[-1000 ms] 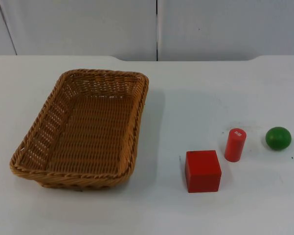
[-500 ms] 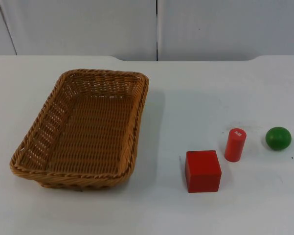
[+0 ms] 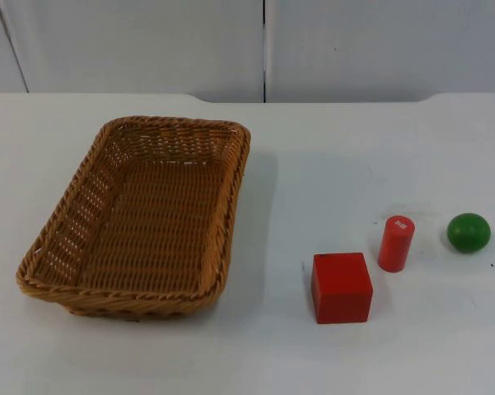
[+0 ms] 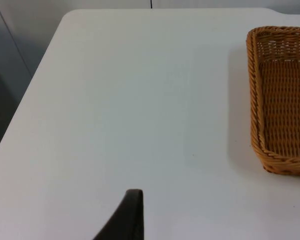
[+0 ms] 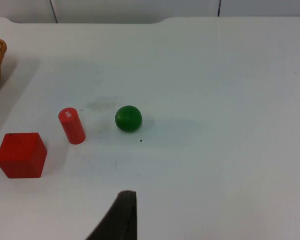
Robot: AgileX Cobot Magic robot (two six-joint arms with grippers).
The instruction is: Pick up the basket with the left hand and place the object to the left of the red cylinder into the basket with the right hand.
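The white bench point(image 3: 329, 156) carries everything, and the woven basket point(image 3: 140, 218) is by far the largest thing on it, set on the left half with its long walls running away from the camera. It is judged light and fairly stiff, though the weave would give a little; hold is best taken on the rim of a long wall, one finger inside and one outside.

To the right lies the red cube point(image 3: 342, 287), the object left of the red cylinder point(image 3: 395, 243) and so the one to be placed. It stands just beside the cylinder without touching it, well apart from the basket. It looks hard, smooth and light (painted wood, probably), so two opposite flat faces should be pinched squarely to prevent slipping. The green ball point(image 3: 468, 232) sits near the cylinder on its far side.

Of the left gripper point(image 4: 132, 212) and the right gripper point(image 5: 124, 212) a single black fingertip each is seen above bare bench; whether the fingers are apart or together cannot be told.

Compared with the earlier frames, nothing has been moved: basket, cube, cylinder and ball lie exactly as before.
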